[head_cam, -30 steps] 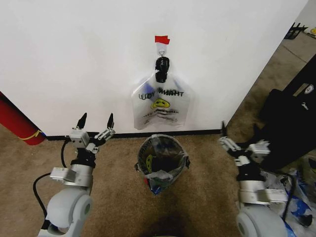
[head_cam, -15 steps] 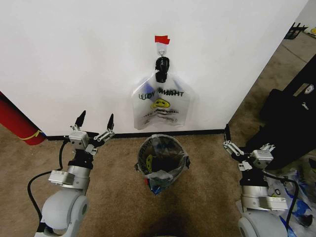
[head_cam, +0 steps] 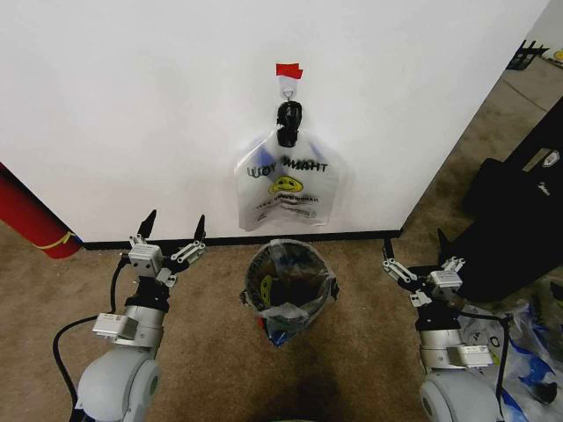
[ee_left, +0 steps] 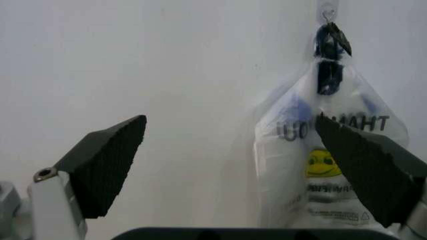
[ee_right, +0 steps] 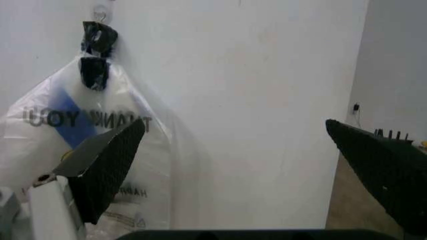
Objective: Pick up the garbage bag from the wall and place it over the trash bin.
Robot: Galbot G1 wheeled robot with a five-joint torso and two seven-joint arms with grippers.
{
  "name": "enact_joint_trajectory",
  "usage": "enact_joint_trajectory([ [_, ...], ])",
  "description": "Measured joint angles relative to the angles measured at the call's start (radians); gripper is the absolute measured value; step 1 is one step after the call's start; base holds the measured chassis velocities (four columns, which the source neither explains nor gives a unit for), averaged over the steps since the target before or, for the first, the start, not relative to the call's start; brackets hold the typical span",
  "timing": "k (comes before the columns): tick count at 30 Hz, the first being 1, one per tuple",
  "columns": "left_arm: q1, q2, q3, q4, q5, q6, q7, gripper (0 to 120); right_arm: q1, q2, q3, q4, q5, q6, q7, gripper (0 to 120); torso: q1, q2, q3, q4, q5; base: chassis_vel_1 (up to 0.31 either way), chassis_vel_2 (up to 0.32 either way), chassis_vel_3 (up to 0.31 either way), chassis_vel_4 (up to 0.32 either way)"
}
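— Where do we find the bag and our grippers?

— A thin see-through bag (head_cam: 283, 286) already lines the bin (head_cam: 289, 290), standing on carpet just before the wall (head_cam: 132, 105). Our left gripper (head_cam: 171, 232) hovers to the bin's left, our right gripper (head_cam: 421, 260) to its right, both well apart from it and holding nothing. Each has its fingers spread wide.

— And the wall?

— A larger whitish bag (head_cam: 286, 189) hangs by its black knotted top from a hook (head_cam: 288, 85) under a strip of red tape (head_cam: 288, 70), directly above the bin. Both wrist views show it off to one side, partly behind a finger (ee_left: 107, 162).

— What has changed since a second ago?

— The right gripper has sunk slightly lower; the left has barely moved. Bin and both bags have not moved.

— Any writing?

— Black lettering reads roughly "THANK YOU" over a yellow smiley; the smaller lines beneath are too small for us to read.
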Motion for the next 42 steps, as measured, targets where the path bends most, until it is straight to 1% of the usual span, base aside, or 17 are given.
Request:
enact_joint_trajectory([
  [42, -0.001, -0.003, -0.001, 0.0, 0.001, 0.002, 0.003, 100, -0.003, -0.003, -0.003, 0.004, -0.005, -0.002, 0.017, 100, 0.0, 0.0, 0.0, 0.0, 0.0, 0.0, 0.0, 0.0, 0.0],
])
